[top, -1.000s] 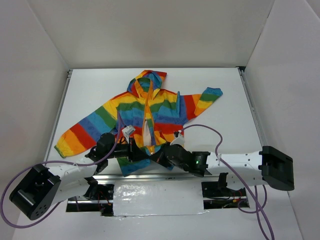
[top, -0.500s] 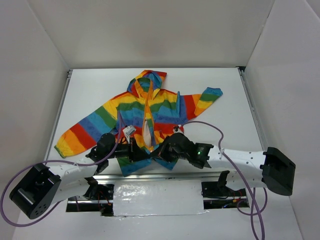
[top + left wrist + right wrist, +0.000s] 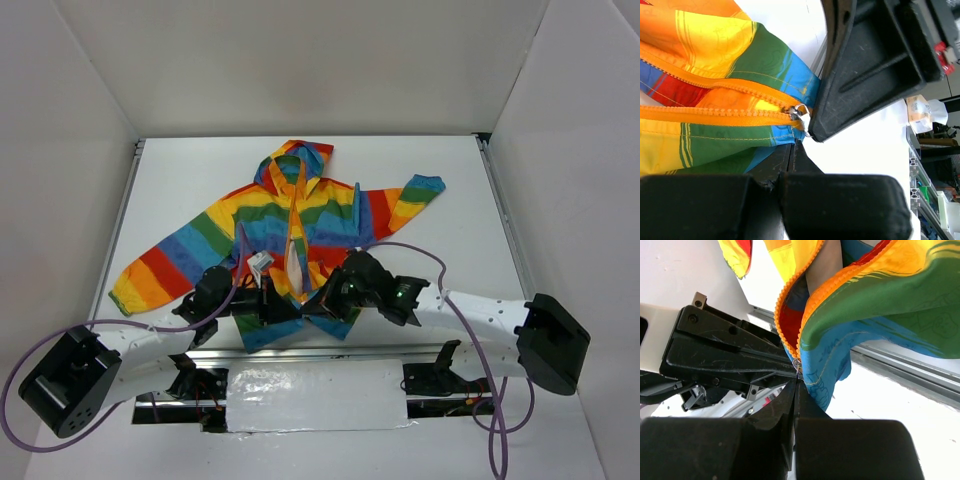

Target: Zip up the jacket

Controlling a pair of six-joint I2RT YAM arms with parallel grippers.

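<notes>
**Top external.** The jacket [image 3: 300,215] is laid flat, front up, on the white table [image 3: 460,230]. The hood is at the far side, the sleeves are spread left and right, and the hem is at the near edge. The front is seen open along most of its length. Both grippers are met at the hem, below the opening. The left gripper [image 3: 287,311] is reached in from the left and the right gripper [image 3: 316,303] from the right, and the two are nearly touching. Compared with a second ago, the right gripper is turned and raised a little. The left arm and the jacket's outline are seen unchanged.

**Left wrist.** The left gripper's fingers [image 3: 790,160] are pressed together with no gap, and the blue-green hem corner is pinched at their tips. Just above them the two orange zipper bands [image 3: 715,116] are joined at the zipper slider [image 3: 799,114]. The black finger of the right gripper [image 3: 865,65] is set against that slider.

**Right wrist.** The right gripper's fingers [image 3: 792,400] are closed to a thin seam, and the slider's small metal pull [image 3: 798,366] appears nipped at their tips. The orange teeth are parted above it. The left gripper's black body [image 3: 725,355] is lying just beside it, to the left. The hem is draped by the metal rail [image 3: 905,371] at the table edge.
</notes>
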